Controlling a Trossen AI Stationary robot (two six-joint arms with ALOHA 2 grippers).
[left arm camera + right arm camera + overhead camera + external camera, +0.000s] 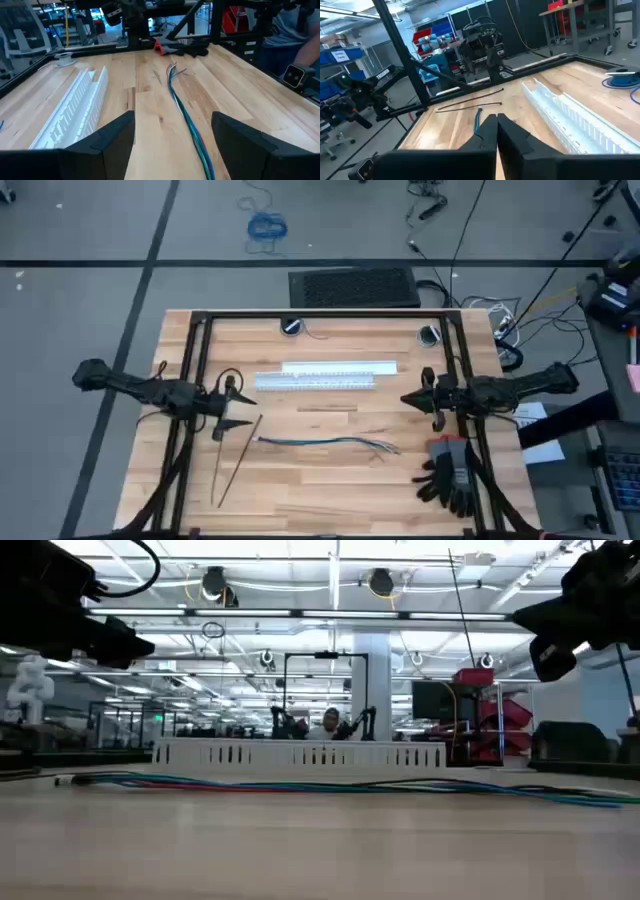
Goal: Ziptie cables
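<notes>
The left gripper [222,408] hovers over the left side of the table [300,500], its fingers spread wide and empty. Just beside it, toward the front edge, the two zipties [232,460] lie slanted on the wood, close together. The cables [330,442] stretch across the middle of the table, loose ends splayed toward the right. Behind them sits the white slotted duct [325,375]. The right gripper [422,399] hangs over the right side, its fingers pressed together on nothing. Black gloves [450,470] rest near the front right corner.
</notes>
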